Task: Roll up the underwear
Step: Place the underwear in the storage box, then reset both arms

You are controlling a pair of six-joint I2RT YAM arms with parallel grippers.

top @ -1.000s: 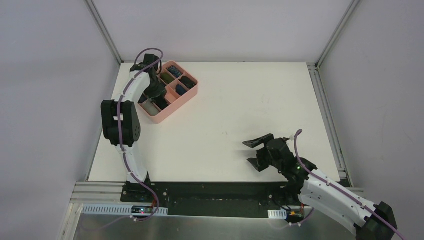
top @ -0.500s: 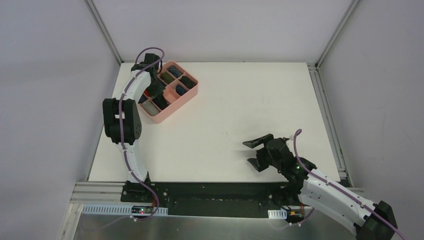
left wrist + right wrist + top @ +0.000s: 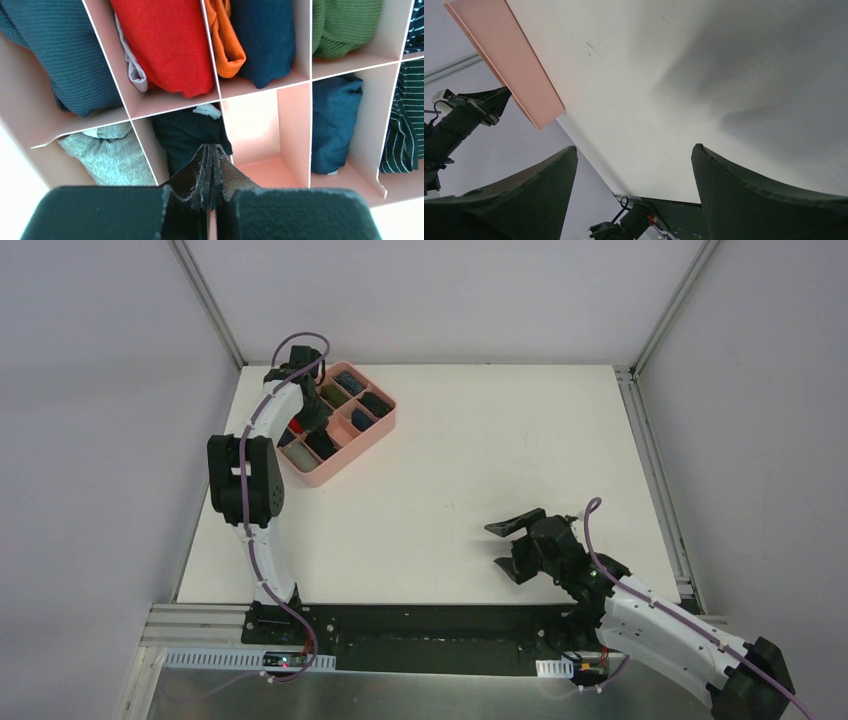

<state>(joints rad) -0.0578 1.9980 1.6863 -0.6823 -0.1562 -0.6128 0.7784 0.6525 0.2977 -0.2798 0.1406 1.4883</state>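
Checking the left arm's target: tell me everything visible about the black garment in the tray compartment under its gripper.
The black briefs are soft dark cloth, bunched loosely inside one compartment of the pink tray, with a small whitish tag at the far end. The shut left gripper points into them; whether it pinches cloth is unclear.

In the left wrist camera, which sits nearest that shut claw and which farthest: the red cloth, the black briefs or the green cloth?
1. Black briefs: right at the tips of the left claw, in the compartment below it.
2. Red cloth: in the compartment just beyond, slightly left.
3. Green cloth: in the far row, well off to the right.
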